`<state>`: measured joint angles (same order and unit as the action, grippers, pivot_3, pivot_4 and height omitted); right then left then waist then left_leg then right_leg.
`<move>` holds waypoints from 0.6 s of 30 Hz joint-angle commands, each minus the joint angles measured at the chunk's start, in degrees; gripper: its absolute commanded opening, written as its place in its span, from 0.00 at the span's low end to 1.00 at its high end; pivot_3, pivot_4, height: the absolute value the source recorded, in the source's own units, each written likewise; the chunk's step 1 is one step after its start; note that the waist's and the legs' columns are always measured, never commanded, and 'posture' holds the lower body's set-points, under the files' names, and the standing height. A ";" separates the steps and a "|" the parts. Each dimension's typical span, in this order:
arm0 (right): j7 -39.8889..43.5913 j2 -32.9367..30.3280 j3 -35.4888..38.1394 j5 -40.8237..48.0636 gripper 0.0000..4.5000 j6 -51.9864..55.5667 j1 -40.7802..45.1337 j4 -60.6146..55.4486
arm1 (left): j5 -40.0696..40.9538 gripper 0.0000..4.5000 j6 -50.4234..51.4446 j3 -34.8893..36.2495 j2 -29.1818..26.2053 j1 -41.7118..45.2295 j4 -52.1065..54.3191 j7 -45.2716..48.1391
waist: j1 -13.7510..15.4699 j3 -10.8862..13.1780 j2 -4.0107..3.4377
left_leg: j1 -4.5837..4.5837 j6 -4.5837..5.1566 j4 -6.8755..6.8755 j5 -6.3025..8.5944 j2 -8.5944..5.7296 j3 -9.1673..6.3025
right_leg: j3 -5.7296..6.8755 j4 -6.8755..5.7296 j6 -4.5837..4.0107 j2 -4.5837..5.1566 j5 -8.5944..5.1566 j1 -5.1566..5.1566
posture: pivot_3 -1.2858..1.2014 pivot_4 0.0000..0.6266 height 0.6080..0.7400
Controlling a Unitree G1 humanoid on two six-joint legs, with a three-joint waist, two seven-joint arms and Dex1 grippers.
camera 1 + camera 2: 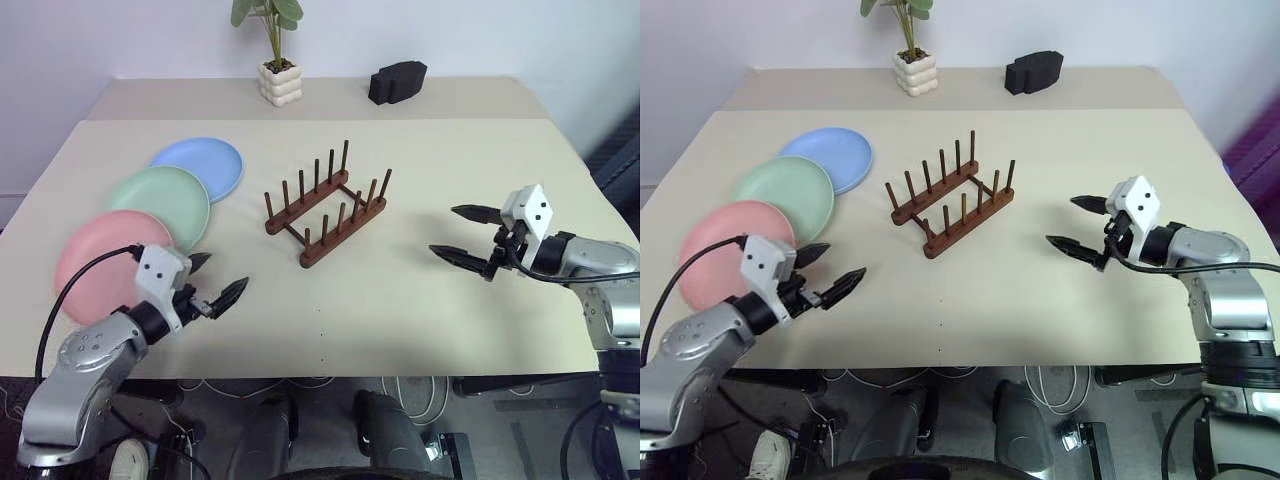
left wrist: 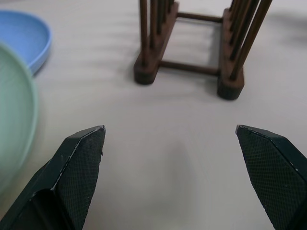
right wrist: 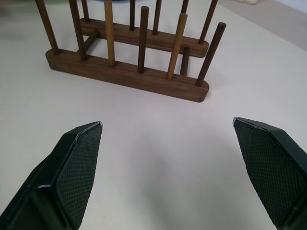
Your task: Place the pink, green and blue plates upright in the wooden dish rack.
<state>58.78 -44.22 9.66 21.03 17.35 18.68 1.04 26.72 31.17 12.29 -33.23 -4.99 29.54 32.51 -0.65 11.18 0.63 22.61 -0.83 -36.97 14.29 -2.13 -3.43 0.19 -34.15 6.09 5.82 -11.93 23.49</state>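
The wooden dish rack [image 1: 327, 205] stood empty at the middle of the table [image 1: 400, 300]. From it, the blue plate [image 1: 200, 166] lay flat at ten o'clock, the green plate [image 1: 163, 203] at nine and the pink plate [image 1: 103, 262] at eight, each overlapping the next. The left gripper [image 1: 214, 281] hovered at seven o'clock beside the pink plate, fingers spread wide and holding nothing. The right gripper [image 1: 467, 234] hung at four o'clock, well apart from the rack, fingers likewise spread and empty.

Head stereo pair looks down over the table [image 1: 400, 320]; both low, close wrist views share the wooden dish rack [image 1: 326, 203].
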 commanded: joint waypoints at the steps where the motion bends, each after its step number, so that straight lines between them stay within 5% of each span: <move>1: -2.41 0.71 -0.36 0.05 0.99 1.19 1.71 -2.64 | 0.36 1.00 0.97 0.28 -0.54 0.51 1.78 -0.51 | -0.03 0.00 0.00 | 0.01 0.01 0.00 0.00 0.00 0.00 | 0.00 0.00 -0.04 0.00 0.02 0.00 | 0.52 0.24 0.98; 18: -4.70 2.32 -0.86 0.02 0.99 0.06 -0.55 -2.11 | 0.32 1.00 2.14 -3.10 -0.29 -0.51 2.79 -0.07 | 0.21 0.00 0.02 | 0.66 0.02 -0.15 -0.01 -0.03 -0.01 | 0.01 -0.09 -0.07 -0.01 0.09 0.62 | 0.52 0.24 0.98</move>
<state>54.28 -41.94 7.16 20.51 18.88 18.33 -0.19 26.72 32.80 9.97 -33.45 -6.02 29.92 32.41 -0.44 11.18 0.64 23.27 -0.81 -37.11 14.29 -2.16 -3.44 0.20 -34.25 6.02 5.81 -11.84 24.11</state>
